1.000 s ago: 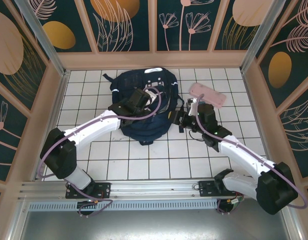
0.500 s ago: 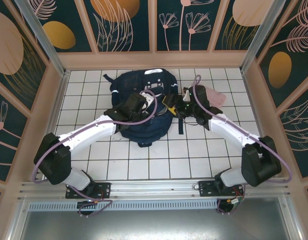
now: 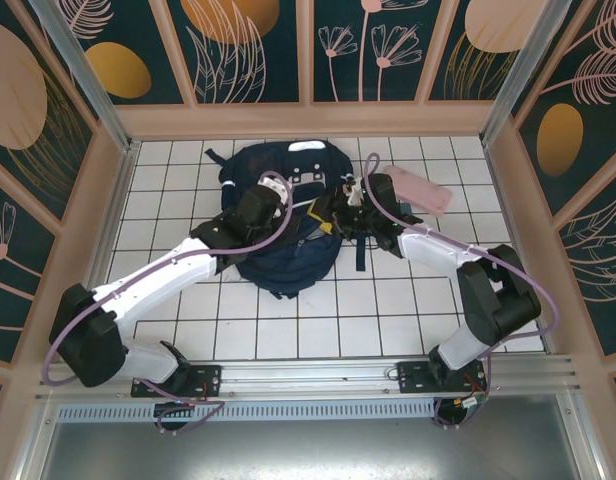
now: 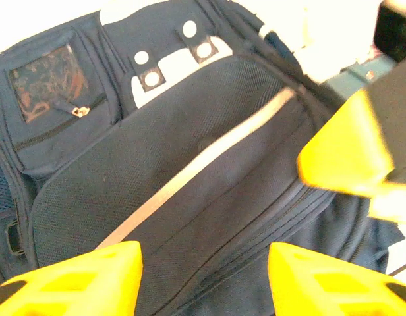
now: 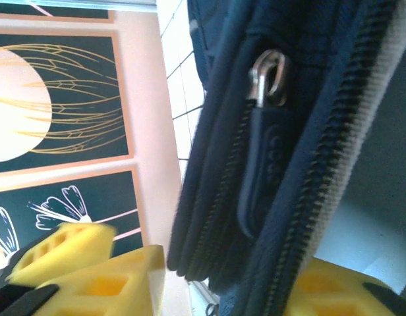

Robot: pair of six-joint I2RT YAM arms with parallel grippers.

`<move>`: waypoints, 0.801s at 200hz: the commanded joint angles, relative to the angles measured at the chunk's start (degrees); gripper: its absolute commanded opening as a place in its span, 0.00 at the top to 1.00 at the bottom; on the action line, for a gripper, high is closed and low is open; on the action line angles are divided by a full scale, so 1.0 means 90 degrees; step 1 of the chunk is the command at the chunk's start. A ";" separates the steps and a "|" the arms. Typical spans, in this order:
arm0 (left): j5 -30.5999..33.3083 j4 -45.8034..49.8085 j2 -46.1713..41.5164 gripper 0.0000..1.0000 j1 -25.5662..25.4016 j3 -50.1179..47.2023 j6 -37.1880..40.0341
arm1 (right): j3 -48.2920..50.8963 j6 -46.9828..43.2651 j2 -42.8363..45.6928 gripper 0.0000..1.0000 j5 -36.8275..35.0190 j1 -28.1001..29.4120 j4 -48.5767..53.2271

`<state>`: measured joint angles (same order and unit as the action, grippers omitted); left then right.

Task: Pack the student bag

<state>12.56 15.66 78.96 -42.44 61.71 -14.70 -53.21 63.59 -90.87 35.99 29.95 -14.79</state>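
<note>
The student bag [image 3: 288,165] is a dark navy backpack with pale stripes, lying flat on the white tiles at centre back. My left gripper [image 3: 280,203] hovers over its front panel [image 4: 190,151], and in the left wrist view this gripper [image 4: 204,276] is open with only fabric below the gap. My right gripper [image 3: 333,212] reaches in from the right. In the right wrist view it [image 5: 223,286] is closed around the bag's raised zippered edge [image 5: 256,131], with a zip pull [image 5: 262,171] hanging just above the fingers. One yellow right finger [image 4: 345,155] shows in the left wrist view.
A pink pencil case [image 3: 416,190] lies on the tiles right of the bag, behind my right arm. A black strap [image 3: 360,255] trails off the bag's right side. Patterned walls [image 3: 308,60] close in the back and both sides.
My left gripper has opened and let go of the bag. My right gripper has swung left from beside the pencil case onto the bag's edge, and its jaws have narrowed around it.
</note>
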 commanded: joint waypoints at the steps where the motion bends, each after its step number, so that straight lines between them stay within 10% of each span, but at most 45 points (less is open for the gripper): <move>1: -0.0325 0.0237 -0.0393 0.42 -0.0007 0.0032 -0.1340 | -0.0478 0.0223 -0.0054 0.63 0.0205 0.0119 -0.0774; 54: -0.1658 -0.0538 -0.1067 0.46 -0.0004 -0.1349 -0.2572 | -0.0663 0.0366 0.0046 0.70 0.0297 0.0119 -0.1044; 84: -0.1728 -0.0900 -0.0987 0.60 -0.0003 -0.1653 -0.2892 | -0.0728 0.0366 0.0047 0.70 0.0357 0.0265 -0.1013; 160: -0.1192 -0.1268 -0.0240 0.56 0.0022 -0.1603 -0.3172 | -0.0702 0.0408 0.0107 0.73 0.0396 0.0334 -0.1033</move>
<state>0.71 8.54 75.72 -42.44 46.87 -42.09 -56.21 66.87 -91.90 36.56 32.05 -17.65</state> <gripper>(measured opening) 0.462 0.279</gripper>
